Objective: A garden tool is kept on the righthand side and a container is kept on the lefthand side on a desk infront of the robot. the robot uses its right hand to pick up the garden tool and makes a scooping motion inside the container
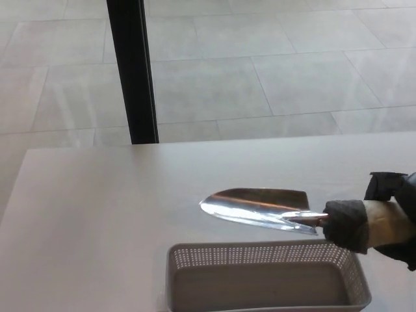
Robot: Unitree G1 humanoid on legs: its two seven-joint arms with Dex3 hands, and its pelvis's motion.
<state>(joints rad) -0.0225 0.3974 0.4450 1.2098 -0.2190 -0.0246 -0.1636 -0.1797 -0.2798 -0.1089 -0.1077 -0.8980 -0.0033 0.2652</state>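
While the right hand (390, 224) clenches its fingers (346, 225) on the trowel (260, 207), blade level above the empty gray basket (260, 255), a careless dip could snag its rim.

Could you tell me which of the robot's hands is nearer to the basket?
Right. The right hand holds the trowel just above the basket's far right corner; the left hand is not in view.

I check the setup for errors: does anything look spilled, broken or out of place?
Nothing stands out. The basket sits upright on the desk and looks empty. The right hand holds the trowel above it.
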